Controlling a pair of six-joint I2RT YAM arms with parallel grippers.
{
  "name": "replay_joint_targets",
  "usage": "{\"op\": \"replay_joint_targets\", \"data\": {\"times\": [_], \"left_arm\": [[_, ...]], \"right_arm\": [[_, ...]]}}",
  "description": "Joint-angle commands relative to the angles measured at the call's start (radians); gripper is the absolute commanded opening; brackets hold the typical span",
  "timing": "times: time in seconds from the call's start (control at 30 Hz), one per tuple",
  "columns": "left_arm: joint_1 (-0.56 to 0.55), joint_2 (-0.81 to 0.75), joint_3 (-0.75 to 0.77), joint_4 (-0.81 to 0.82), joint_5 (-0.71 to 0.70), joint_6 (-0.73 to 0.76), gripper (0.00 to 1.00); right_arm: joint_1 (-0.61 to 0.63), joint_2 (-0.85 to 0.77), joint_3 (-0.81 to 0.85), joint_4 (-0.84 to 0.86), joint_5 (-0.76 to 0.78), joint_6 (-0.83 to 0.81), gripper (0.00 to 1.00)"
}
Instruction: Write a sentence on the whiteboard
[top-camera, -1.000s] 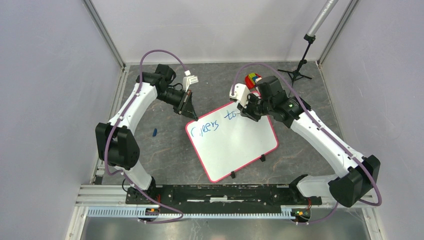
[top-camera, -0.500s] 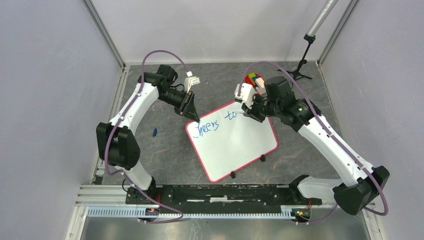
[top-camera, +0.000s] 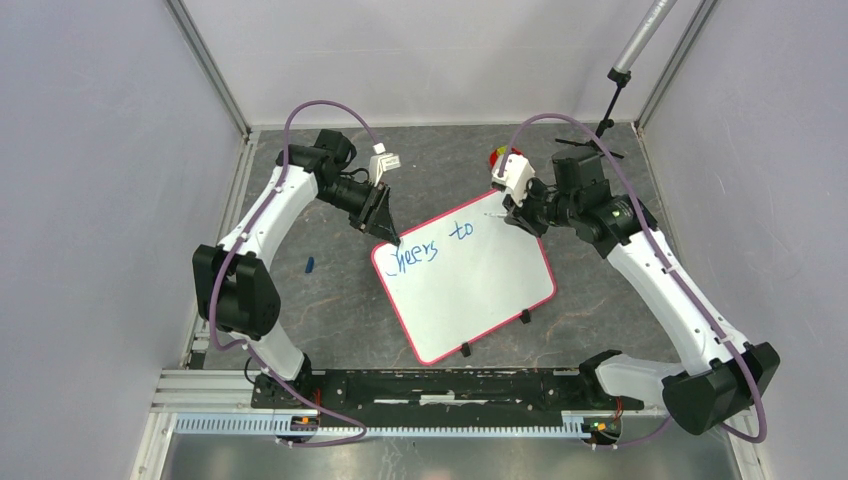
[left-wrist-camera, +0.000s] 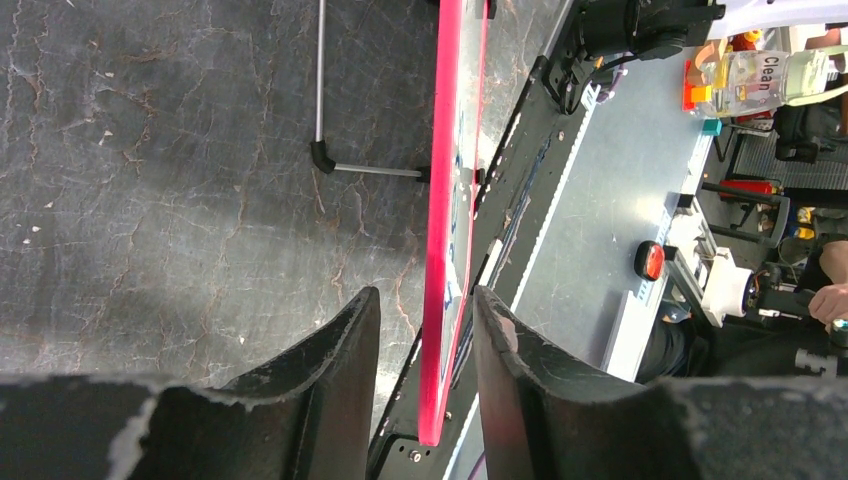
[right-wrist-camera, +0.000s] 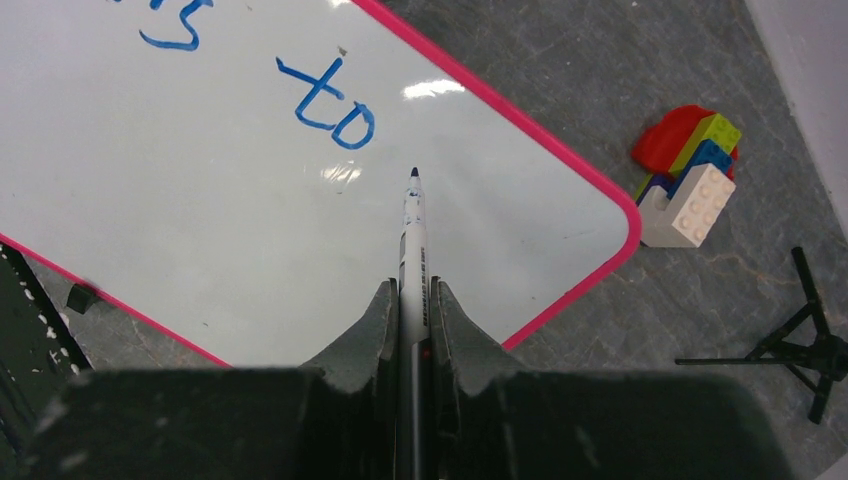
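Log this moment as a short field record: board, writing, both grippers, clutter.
whiteboard: on the table, pink rim, turned at an angle to the arms
sentence: blue, unfinished; last word written is "to"
left gripper: open, fingers straddling the board's rim near a corner
right gripper: shut on marker, tip aimed at bare board past "to"
clutter: toy bricks off the board's corner
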Motion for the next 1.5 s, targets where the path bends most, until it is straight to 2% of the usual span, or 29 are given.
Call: {"op": "replay_joint_targets", "data": {"times": [0.0, 0.27, 0.7, 1.47], "left_arm": [[-0.004, 0.009, 0.014, 0.0, 0.022, 0.04, 0.42], [-0.003, 0.015, 0.016, 0.0, 0.019, 0.04, 0.31], [-0.004, 0.017, 0.016, 0.0, 0.016, 0.043, 0.03], [-0.004, 0.011, 0.015, 0.0, 0.012, 0.046, 0.02]], "right_arm": [[-0.001, -0.014, -0.041, 0.041, 0.005, -0.011, 0.0], [0.0, -0.004, -0.046, 0.076, 0.049, -0.012, 0.0], [0.0, 0.039, -0.011, 0.085, 0.025, -0.008, 0.0], [0.0, 0.061, -0.014, 0.087, 0.053, -0.017, 0.0]]}}
